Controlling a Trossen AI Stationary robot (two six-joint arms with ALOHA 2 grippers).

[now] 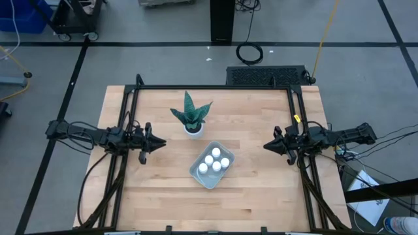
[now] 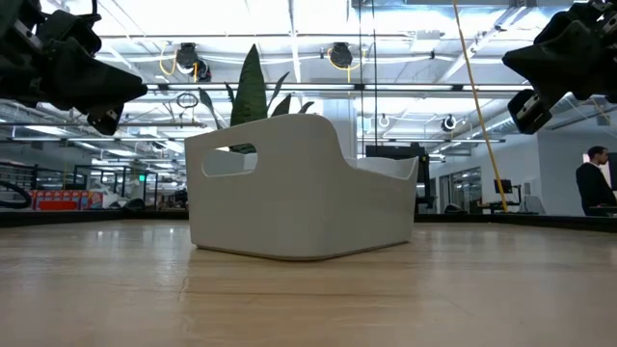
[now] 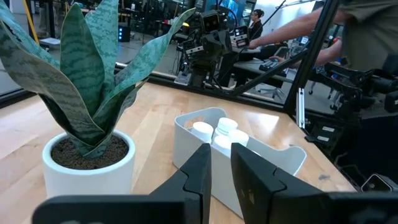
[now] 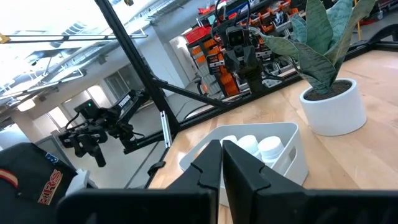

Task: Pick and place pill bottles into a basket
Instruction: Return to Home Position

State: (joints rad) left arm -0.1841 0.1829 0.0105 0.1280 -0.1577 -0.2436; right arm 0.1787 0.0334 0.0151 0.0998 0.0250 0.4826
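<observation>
Left gripper (image 1: 160,144): held above the table (image 1: 261,189) at its left side, pointing inward. Its fingers (image 3: 199,169) are drawn almost together with only a thin slit between them. Nothing is in the slit.

Right gripper (image 1: 268,146): the mirror posture at the right side, also off the wood. Its fingers (image 4: 245,167) are likewise pressed nearly closed and hold nothing. The two sets of fingertips face each other, well apart.

Basket (image 1: 209,181): on the table between the two grippers, set at a slant. It sits ahead of each set of fingertips and a little off to one side of the line joining them. Neither gripper touches it.

Pill bottles (image 1: 216,166): five counted from above, all inside the basket, upright with caps up. They are bunched together in the part of the basket nearer the plant (from table height the basket wall hides them entirely).

Potted plant (image 1: 191,112): in a white pot (image 1: 194,130), just beside the basket's far end. From each gripper it lies ahead and off to the opposite side from the basket.

A person (image 2: 590,181) stands in the room past the table edge.
</observation>
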